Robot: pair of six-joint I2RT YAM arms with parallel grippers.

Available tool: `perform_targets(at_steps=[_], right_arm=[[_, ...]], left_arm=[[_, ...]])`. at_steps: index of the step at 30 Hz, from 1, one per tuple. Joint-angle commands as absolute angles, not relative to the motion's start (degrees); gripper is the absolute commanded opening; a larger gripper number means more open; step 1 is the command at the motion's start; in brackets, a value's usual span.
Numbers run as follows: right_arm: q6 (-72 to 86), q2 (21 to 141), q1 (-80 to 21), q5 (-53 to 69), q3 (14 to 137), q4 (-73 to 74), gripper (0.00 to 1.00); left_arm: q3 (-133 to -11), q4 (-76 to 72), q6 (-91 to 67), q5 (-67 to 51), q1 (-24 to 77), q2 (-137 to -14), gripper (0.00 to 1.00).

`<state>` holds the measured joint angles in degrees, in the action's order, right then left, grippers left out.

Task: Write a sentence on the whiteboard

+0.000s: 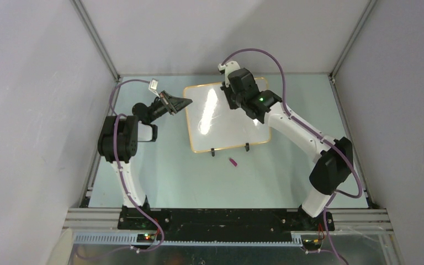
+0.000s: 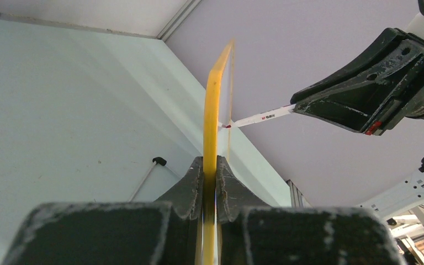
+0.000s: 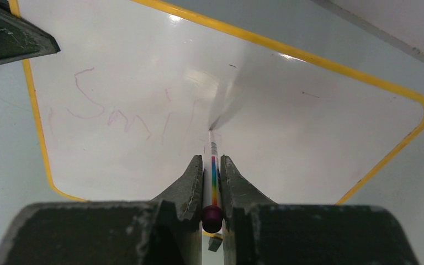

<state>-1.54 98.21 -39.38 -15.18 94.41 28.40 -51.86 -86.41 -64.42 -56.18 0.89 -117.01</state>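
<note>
Whiteboard point(image 1: 226, 130): on counter point(image 1: 171, 171) between the arms | left fingers point(image 2: 190, 187): clenched on its yellow frame edge | right fingers point(image 3: 190, 185): clenched on marker point(image 3: 213, 165), tip touching board | handling: likely light, stiff, slippery; hold by frame

Soft, even light is falling from overhead, keeping the desk point(image 1: 160, 176) bright and the arms' shadows pale. In the top view a tall white streak of glare is washing out the left part of the whiteboard point(image 1: 237, 130). In the right wrist view small glints are flaring along the board's far edge, a grey smear is rising from the tip of the marker point(image 3: 213, 176), and the pink strokes are showing only faintly. Close to each lens, the left claw point(image 2: 210, 163) and right claw point(image 3: 211, 160) are blurring into grainy dark masses.
</note>
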Motion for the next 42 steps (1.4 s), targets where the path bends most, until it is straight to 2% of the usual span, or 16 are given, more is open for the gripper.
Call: perform_targets(at_steps=[1, 42], right_arm=[[-2.11, 100.03, -39.83, -15.88, 96.82, 27.26, 0.0], [-0.89, 94.8, -38.69, -16.72, 86.13, 26.24, 0.0]], left_arm=[[-52.12, -87.63, -61.28, -60.96, 2.11, -117.8, 0.0], [-52.17, -87.63, -61.32, -60.91, 2.1, -117.95, 0.0]])
